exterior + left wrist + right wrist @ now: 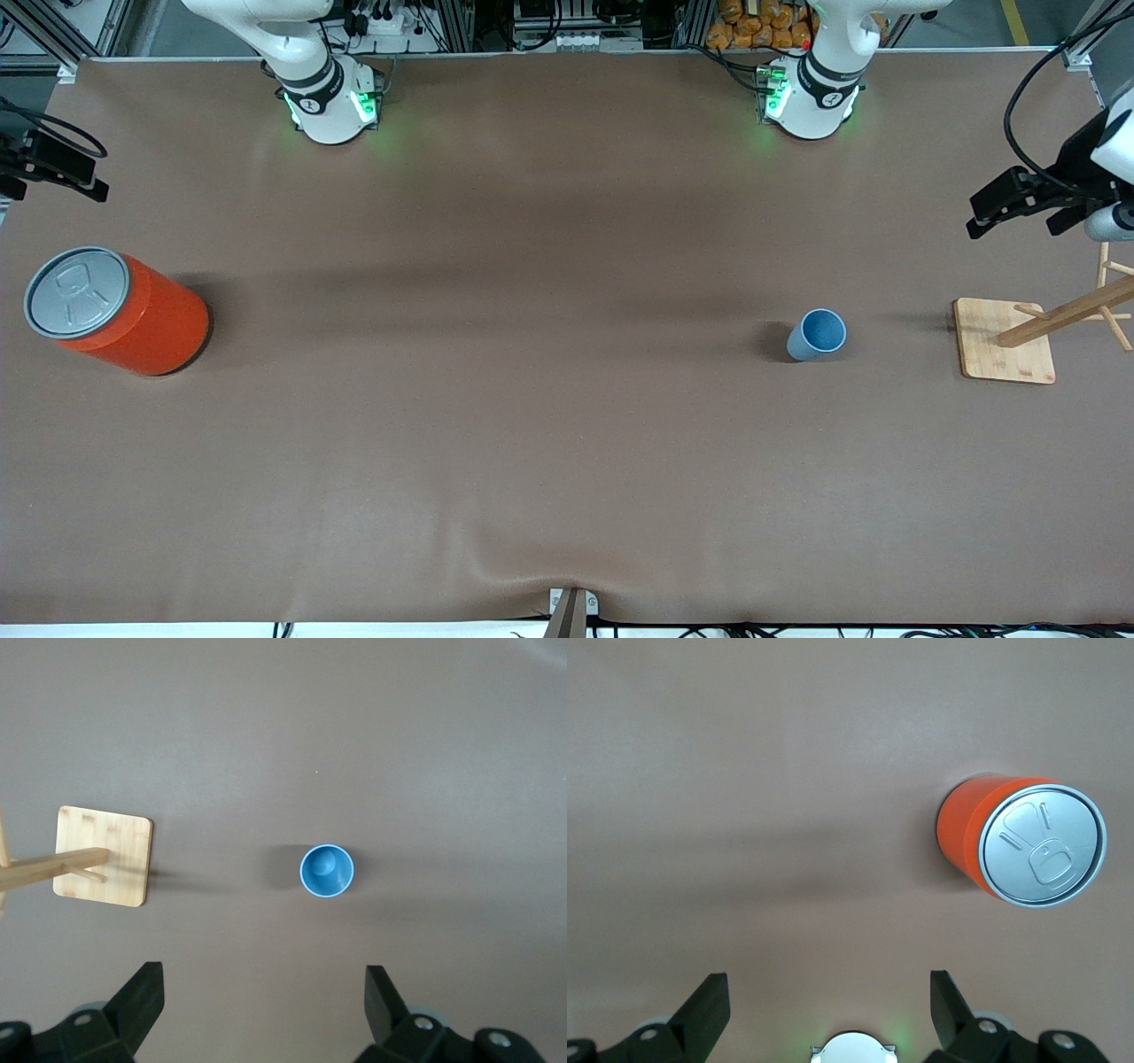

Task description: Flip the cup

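The light-blue cup [817, 334] stands upright on the brown table, mouth up, toward the left arm's end. It also shows in the left wrist view [327, 871], with its darker blue inside facing up. My left gripper [264, 979] is open and empty, held high over the table; it shows at the edge of the front view [1014, 199], apart from the cup. My right gripper [830, 988] is open and empty, high over the right arm's end of the table [53, 167].
A wooden rack on a square board [1005, 341] stands beside the cup, at the left arm's end; it also shows in the left wrist view [102, 857]. A large orange can with a grey lid [115, 310] stands at the right arm's end [1019, 846].
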Available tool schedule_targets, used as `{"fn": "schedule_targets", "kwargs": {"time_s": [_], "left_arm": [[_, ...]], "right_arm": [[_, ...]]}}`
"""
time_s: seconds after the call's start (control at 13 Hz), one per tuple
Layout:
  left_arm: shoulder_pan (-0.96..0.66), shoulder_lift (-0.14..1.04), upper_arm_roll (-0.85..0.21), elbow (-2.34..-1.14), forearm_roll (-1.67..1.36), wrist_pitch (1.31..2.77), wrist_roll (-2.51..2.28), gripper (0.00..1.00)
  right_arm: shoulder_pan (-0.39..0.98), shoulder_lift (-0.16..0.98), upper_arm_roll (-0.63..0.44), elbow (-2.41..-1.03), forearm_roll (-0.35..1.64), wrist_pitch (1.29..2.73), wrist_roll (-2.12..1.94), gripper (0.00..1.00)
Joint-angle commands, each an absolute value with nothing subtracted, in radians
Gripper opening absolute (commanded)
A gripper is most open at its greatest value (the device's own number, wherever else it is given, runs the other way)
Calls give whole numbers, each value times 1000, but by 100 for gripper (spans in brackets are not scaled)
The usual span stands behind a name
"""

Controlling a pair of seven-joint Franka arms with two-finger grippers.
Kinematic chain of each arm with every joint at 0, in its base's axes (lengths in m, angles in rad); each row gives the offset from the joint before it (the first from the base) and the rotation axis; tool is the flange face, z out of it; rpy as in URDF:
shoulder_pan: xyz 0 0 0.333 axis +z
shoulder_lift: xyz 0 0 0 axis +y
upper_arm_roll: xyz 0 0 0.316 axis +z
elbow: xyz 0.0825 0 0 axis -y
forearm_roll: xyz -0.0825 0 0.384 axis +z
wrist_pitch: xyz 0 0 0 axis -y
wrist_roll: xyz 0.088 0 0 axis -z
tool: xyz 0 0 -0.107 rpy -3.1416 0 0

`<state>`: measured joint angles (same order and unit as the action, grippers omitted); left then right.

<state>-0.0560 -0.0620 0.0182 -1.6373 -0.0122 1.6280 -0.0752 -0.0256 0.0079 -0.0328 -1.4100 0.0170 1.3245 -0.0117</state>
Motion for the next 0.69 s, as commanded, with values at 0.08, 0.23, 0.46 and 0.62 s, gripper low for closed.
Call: {"fn": "schedule_targets", "kwargs": {"time_s": [0.08, 0.23, 0.46, 0.62], "left_arm": [[-67, -63, 41, -1606, -44, 1620, -57, 100], [-67, -55, 40, -1571, -46, 1599, -64, 100], [-69, -51, 34, -1578, -34, 1597, -116, 100], [-68, -41, 34, -1575, -32, 1597, -117, 100]], "right_arm": [[-35, 11, -25, -1402, 26, 1316, -11, 100], [-35, 11, -25, -1404, 26, 1316, -11, 100], [-35, 11, -25, -1404, 26, 1316, -11, 100], [-35, 11, -25, -1404, 26, 1316, -11, 100]]}}
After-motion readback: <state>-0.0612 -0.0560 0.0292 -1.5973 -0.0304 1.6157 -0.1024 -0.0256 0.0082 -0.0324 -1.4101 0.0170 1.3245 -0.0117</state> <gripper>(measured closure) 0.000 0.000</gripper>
